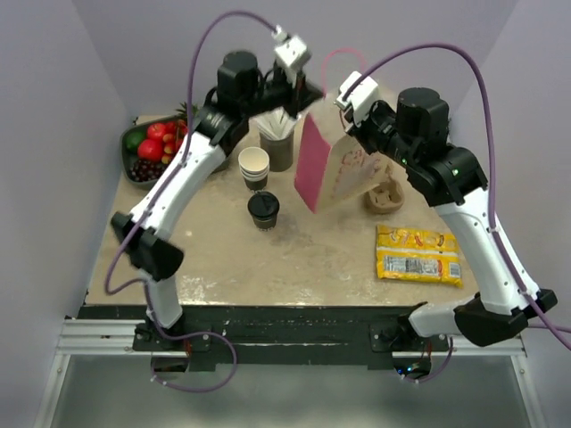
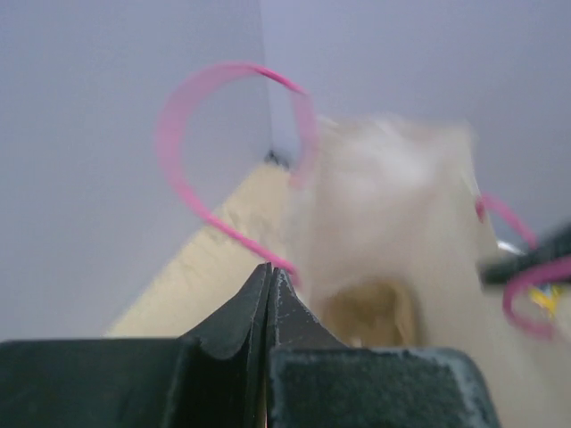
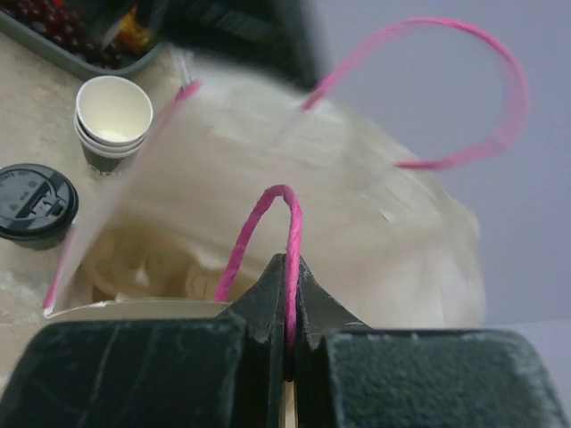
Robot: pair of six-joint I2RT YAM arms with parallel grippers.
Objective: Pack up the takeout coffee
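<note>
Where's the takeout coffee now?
Top view: the takeout coffee stands left of centre, just in front of the cup stack, left of the pink bag.

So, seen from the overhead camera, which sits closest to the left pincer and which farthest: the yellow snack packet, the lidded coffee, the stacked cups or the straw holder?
1. Straw holder, at the back, right beside the left pincer.
2. Stacked cups, a little nearer the front.
3. Lidded coffee, around mid-table.
4. Yellow snack packet, far over on the right side.
</note>
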